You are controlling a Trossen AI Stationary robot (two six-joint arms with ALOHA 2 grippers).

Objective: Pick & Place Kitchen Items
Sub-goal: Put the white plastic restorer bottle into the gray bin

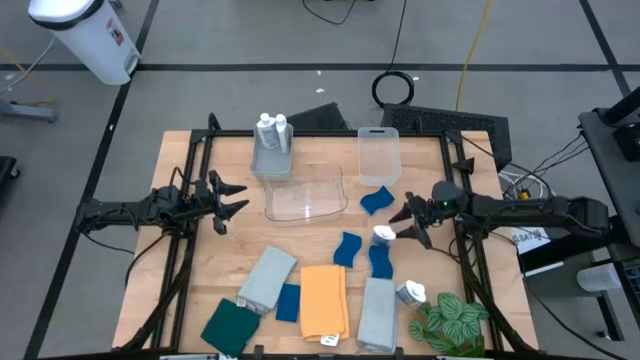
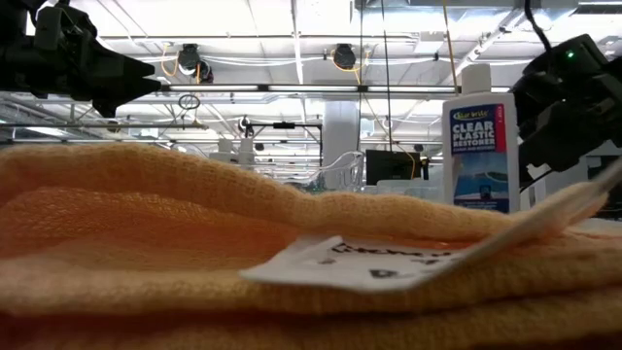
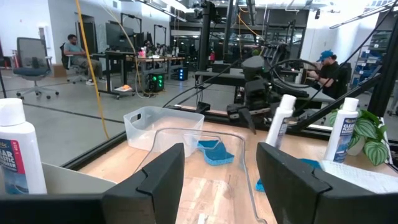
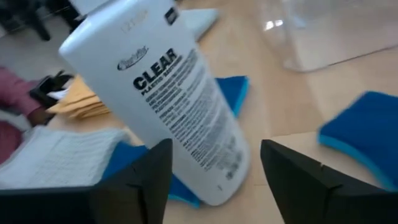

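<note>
Wooden surface (image 1: pixel 320 210) on a black frame, open lab floor around it; people sit at desks beyond the far side in the left wrist view.

Right gripper (image 1: pixel 412 222) sits at the surface's right side with its fingers spread on either side of a white bottle (image 1: pixel 384 235). Right wrist view shows that bottle (image 4: pixel 168 93) leaning between the fingers with a gap on both sides, so not clamped; whether a finger grazes it is hard to tell from these angles.

Left gripper (image 1: pixel 232 200) hangs over the left side, fingers apart, holding nothing, aimed at the clear bin (image 1: pixel 306 196) at centre.

Items:
- Two white bottles (image 1: pixel 272 132) standing in the grey bin (image 1: pixel 271 160), far left of centre.
- Second clear bin (image 1: pixel 379 152) far right of centre, upright.
- Blue sponge (image 1: pixel 376 200) just near of that bin; two more blue sponges (image 1: pixel 349 249) beside the leaning bottle.
- Another white bottle (image 1: pixel 411 293) near right, next to the leafy plant (image 1: pixel 450 320).
- Cloths along the near edge, left to right: dark green cloth (image 1: pixel 230 326), grey cloth (image 1: pixel 267 279), blue cloth (image 1: pixel 288 302), orange cloth (image 1: pixel 323 299), second grey cloth (image 1: pixel 377 312).

The orange cloth with its white tag (image 2: pixel 389 261) fills the low view; one bottle labelled "Clear Plastic Restorer" (image 2: pixel 480 146) stands behind it.
</note>
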